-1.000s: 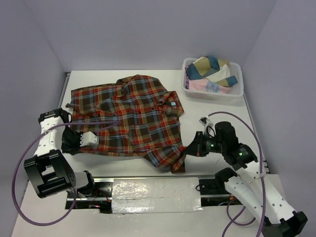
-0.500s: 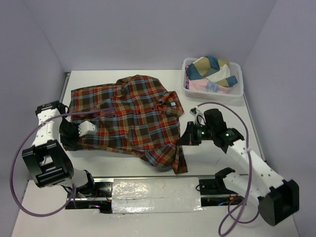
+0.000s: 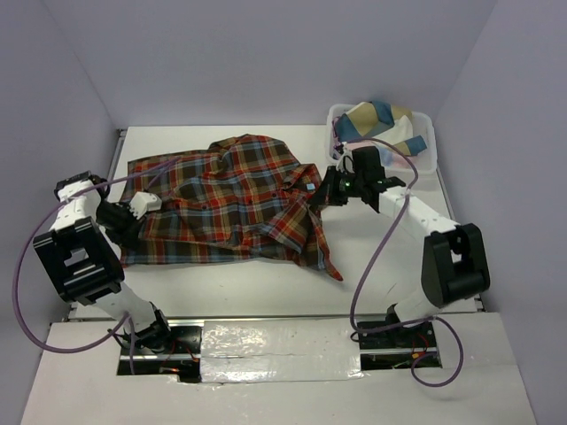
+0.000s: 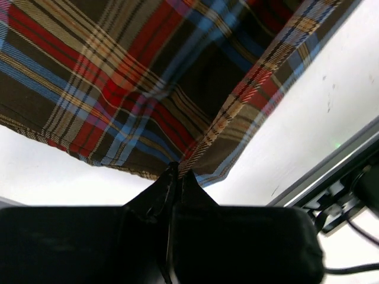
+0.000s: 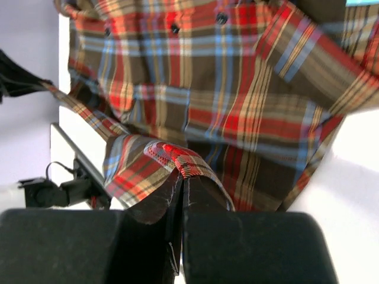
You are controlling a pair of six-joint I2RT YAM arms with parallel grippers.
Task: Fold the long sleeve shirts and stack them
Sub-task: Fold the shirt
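Observation:
The plaid long sleeve shirt (image 3: pixel 230 199) in red-orange, brown and blue lies spread on the white table, with its collar at the right. My left gripper (image 3: pixel 118 212) is shut on the shirt's left edge; the left wrist view shows the hem (image 4: pixel 195 154) pinched between the closed fingers (image 4: pixel 151 201). My right gripper (image 3: pixel 326 197) is shut on a fold of the shirt by the collar and holds it lifted; the right wrist view shows the fold (image 5: pixel 186 161) pinched at the fingertips. A strip of the shirt trails down from it towards the front (image 3: pixel 326 252).
A white lattice basket (image 3: pixel 425 159) at the back right holds several folded cloths in cream, blue and pink. Cables loop from both arms. A metal rail (image 3: pixel 275 341) runs along the table's near edge.
My right gripper has moved back and left from the near right, carrying the shirt's lower corner up over towards the collar. My left gripper has moved back, drawing the shirt's left edge with it.

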